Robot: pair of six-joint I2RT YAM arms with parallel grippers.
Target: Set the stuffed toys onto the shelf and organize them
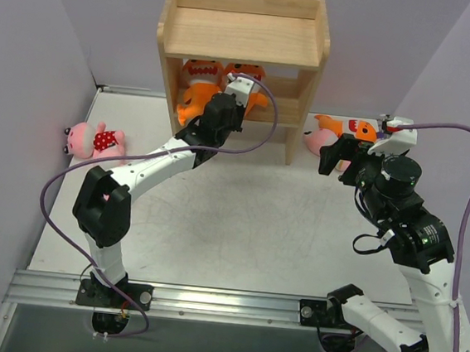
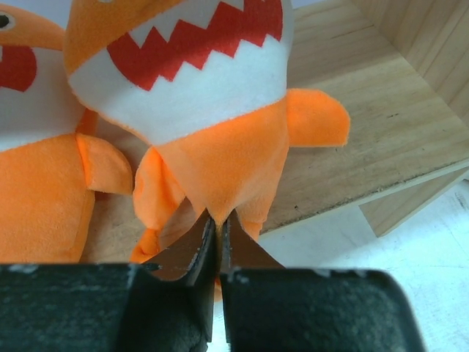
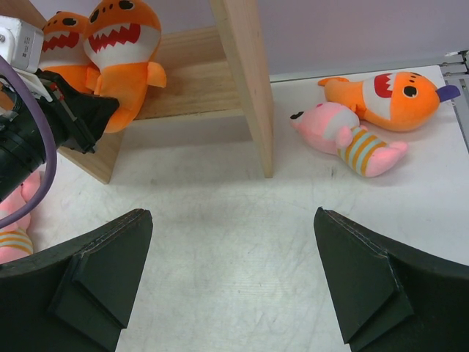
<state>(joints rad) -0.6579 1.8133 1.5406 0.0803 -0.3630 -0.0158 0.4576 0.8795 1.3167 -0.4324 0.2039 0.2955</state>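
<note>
Three orange toothy plush fish: held fish point(image 2: 220, 110) and neighbour fish point(image 2: 37, 154) upright on the light wooden shelf point(image 1: 244, 35), third fish point(image 3: 388, 99) lying flat, head right. Three pink plush dolls on the white table point(image 1: 255, 228): polka-dot doll point(image 1: 97, 139), striped doll point(image 3: 344, 139), second striped doll point(image 3: 15, 242). Left gripper point(image 2: 218, 227) pinches the held fish's bottom; right gripper point(image 3: 231, 220) spread.

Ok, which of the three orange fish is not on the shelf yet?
The fish lying on the table right of the shelf, beside the striped pink doll. The other two stand on the shelf.

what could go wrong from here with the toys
1. The left fingers pinch only the lower tip of the held orange fish, which sits near the front edge of the shelf; pulling back could drag it off.
2. The pink striped doll touches the loose orange fish on the table; the open right fingers might catch both.
</note>
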